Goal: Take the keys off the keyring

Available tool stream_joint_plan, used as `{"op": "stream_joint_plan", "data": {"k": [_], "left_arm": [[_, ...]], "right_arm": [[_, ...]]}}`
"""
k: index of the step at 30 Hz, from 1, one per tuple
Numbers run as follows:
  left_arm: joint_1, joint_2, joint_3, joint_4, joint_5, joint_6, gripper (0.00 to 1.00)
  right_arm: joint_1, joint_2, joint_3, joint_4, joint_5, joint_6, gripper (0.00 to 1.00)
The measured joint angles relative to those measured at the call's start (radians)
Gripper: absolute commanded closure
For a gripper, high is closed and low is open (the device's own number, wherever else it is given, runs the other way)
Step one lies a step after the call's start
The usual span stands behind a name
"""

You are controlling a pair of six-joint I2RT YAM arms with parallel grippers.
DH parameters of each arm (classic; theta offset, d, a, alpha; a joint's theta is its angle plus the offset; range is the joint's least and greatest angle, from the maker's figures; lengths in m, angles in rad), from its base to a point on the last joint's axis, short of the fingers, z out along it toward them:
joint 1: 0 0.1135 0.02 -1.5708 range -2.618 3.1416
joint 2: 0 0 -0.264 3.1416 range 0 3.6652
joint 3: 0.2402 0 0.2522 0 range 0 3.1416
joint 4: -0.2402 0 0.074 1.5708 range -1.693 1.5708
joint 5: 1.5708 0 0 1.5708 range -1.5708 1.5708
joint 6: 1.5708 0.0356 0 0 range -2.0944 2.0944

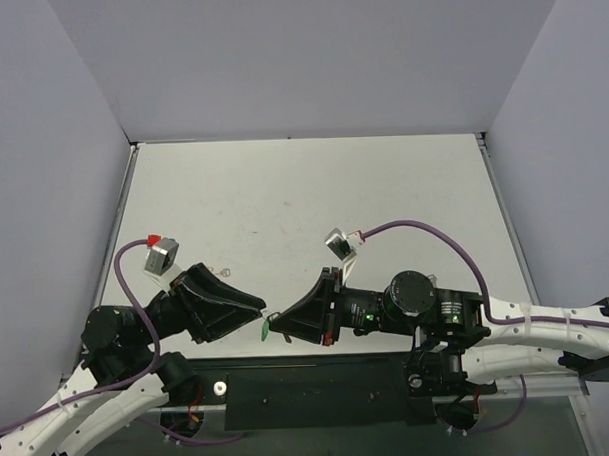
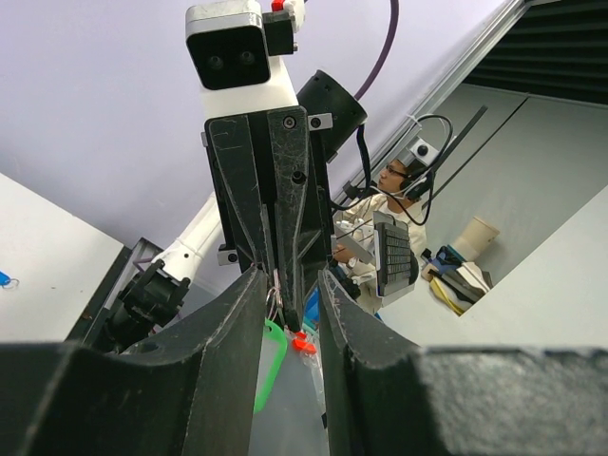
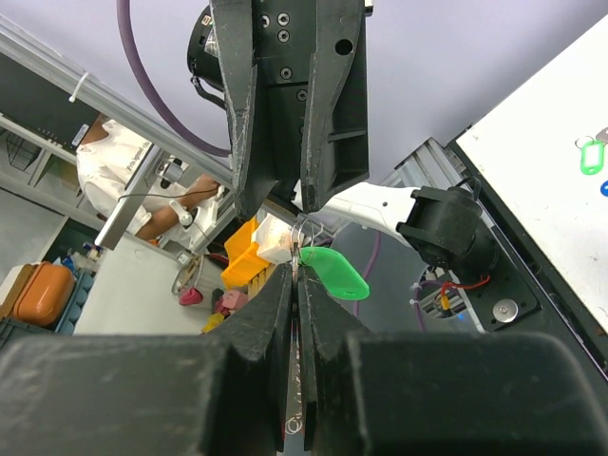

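Both grippers meet tip to tip above the table's near edge. My right gripper (image 1: 275,323) (image 3: 295,267) is shut on the silver key (image 3: 295,399), whose blade lies flat between its fingers. The thin metal ring (image 3: 304,234) sticks out past the fingertips, and the green tag (image 3: 334,272) hangs from it. My left gripper (image 1: 258,312) (image 2: 292,278) faces it with its jaws a small gap apart. The ring (image 2: 275,294) and the green tag (image 2: 269,366) sit in that gap, close to the left finger. The tag shows as a green speck in the top view (image 1: 264,330).
Another green tag (image 3: 591,157) and a small blue piece (image 3: 604,188) lie on the table. A small metal ring or key (image 1: 222,272) lies near the left arm. The black front rail (image 1: 320,386) runs below the grippers. Grey walls enclose the table.
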Motion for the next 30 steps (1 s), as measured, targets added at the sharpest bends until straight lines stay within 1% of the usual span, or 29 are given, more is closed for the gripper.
{"op": "stream_joint_plan", "data": {"k": [12, 25, 27, 28, 29, 30], "left_arm": [[0.000, -0.006, -0.014, -0.018, 0.000, 0.000, 0.63], [0.000, -0.009, -0.015, -0.023, 0.000, 0.001, 0.70], [0.000, -0.011, -0.015, -0.023, -0.001, 0.001, 0.74], [0.000, -0.012, -0.015, -0.023, 0.000, 0.001, 0.79], [0.000, -0.013, -0.015, -0.023, 0.000, 0.001, 0.83], [0.000, -0.013, -0.015, -0.023, 0.000, 0.001, 0.92]], "right_arm": [[0.000, 0.002, 0.013, 0.001, -0.008, 0.000, 1.00], [0.000, 0.019, 0.027, 0.004, -0.016, 0.000, 1.00], [0.000, 0.020, 0.027, 0.004, -0.016, 0.000, 1.00], [0.000, 0.020, 0.027, 0.004, -0.016, 0.000, 1.00], [0.000, 0.021, 0.027, 0.003, -0.016, 0.000, 1.00], [0.000, 0.021, 0.027, 0.003, -0.015, 0.000, 1.00]]}}
